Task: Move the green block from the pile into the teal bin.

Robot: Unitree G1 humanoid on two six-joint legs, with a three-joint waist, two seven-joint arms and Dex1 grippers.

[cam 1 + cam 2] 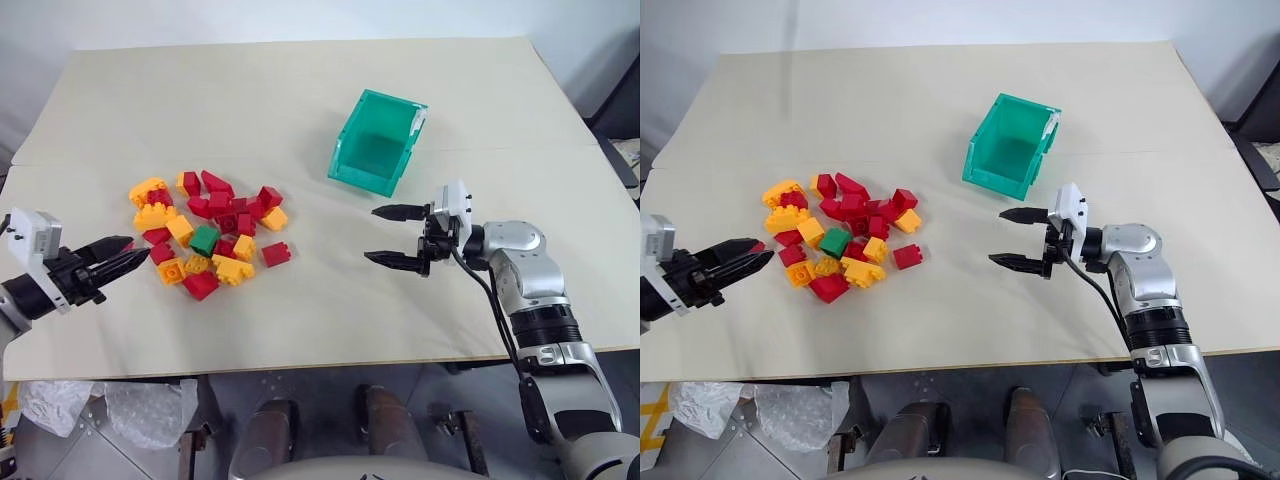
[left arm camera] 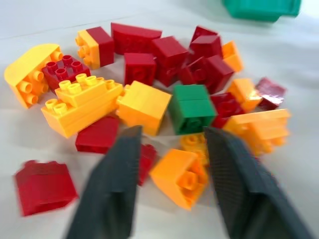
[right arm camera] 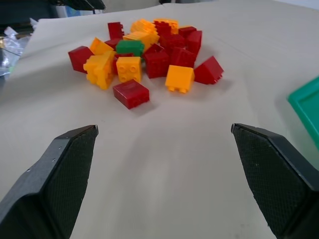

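Block: green block (image 1: 204, 240) sits among the red and yellow-orange bricks of the pile (image 1: 205, 233), toward its near side, on the table (image 1: 300, 100).
Bin: teal bin (image 1: 378, 142) stands apart from the pile, open front facing the near edge.
Left gripper (image 1: 128, 256): just beside the pile's edge, fingers parted with a gap, holding nothing.
Right gripper (image 1: 392, 237): between bin and near edge, fingers spread wide, empty.

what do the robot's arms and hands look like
Each hand, the left hand and the right hand, has two black tapered fingers with finely textured pads and a white block at the wrist. The right arm is silver with black joints and a black cable.
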